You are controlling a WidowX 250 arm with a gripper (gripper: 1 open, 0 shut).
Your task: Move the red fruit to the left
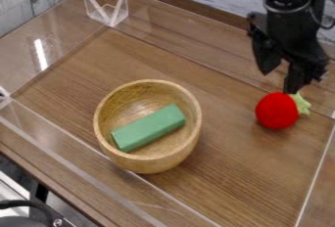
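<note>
Red fruit [276, 111] resting free on the bench [236, 172], at 3 o'clock from the wooden bowl [148, 125] holding a green block [148, 127]. Hand [291, 69] poised above, released, jaws parted, likely lining up a grasp.

Round light wooden bowl [148, 123] standing upright on brown wood-grain surface [197, 50], left of centre, toward the near edge. Flat green rectangular block [148, 128] lying inside the bowl, set diagonally, one end tilted up toward the right wall. Clear acrylic walls [46, 30] enclosing the surface on all visible sides, with glare along the left pane. Small clear folded plastic piece [105, 8] standing at the far left corner, well apart from the bowl.
</note>
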